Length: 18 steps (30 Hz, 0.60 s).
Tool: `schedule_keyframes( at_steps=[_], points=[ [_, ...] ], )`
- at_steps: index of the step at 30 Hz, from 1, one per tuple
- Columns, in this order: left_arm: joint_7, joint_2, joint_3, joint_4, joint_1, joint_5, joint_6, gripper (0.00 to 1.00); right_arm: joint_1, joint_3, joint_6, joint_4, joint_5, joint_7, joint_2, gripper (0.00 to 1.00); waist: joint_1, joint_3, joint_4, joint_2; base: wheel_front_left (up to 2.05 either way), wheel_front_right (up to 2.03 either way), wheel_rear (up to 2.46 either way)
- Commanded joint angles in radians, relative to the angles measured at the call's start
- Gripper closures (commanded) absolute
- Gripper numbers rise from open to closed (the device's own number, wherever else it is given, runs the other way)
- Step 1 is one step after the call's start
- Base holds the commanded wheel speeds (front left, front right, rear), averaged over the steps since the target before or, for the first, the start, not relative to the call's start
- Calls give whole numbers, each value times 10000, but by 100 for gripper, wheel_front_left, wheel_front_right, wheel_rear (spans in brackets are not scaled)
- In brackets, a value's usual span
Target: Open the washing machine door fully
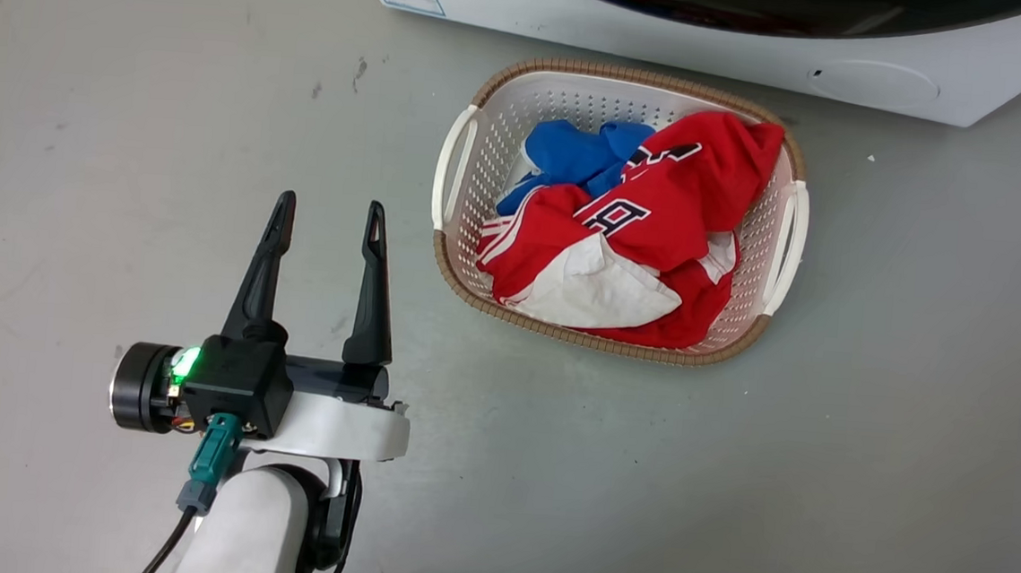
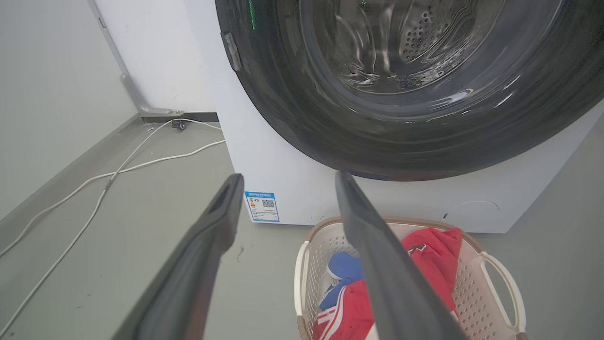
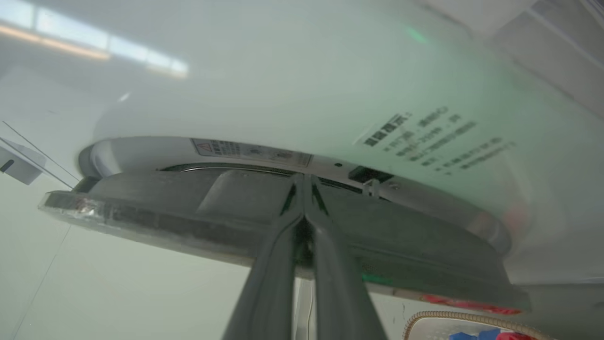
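The right gripper (image 3: 304, 179) has its fingers pressed tight together on nothing, tips right at the rim edge of the washing machine door (image 3: 155, 212), while the left gripper (image 1: 329, 206) hangs spread wide, the door ahead of its tips and the laundry basket (image 1: 633, 73) just beside them.

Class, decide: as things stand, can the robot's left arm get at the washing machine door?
Probably yes: the left gripper is open, faces the door, and hangs left of the basket, with just floor between it and the machine.
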Motion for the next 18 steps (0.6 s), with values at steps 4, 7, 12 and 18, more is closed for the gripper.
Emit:
schedule_keyframes(
  at_steps=[4, 7, 12, 18],
  points=[
    [-28, -5, 12, -64, -166, -49, 75, 0, -166, 394, 4, -54, -195, 384, 88, 100, -1, 193, 20, 0, 0, 0, 0],
    [-28, -5, 53, -53, -153, -38, 119, 0, 186, 517, 6, -292, -90, 629, 199, 100, -1, 185, -72, 0, 0, 0, 0],
    [-28, -5, 151, 20, -65, 55, 49, 0, 766, 629, 7, -890, 70, 815, 420, 100, -1, 22, -273, 0, 0, 0, 0],
    [-28, -5, 309, 53, 33, 247, -108, 0, 1972, 824, 18, -2236, 380, 1084, 712, 100, -1, -330, -564, 0, 0, 0, 0]
  ],
)
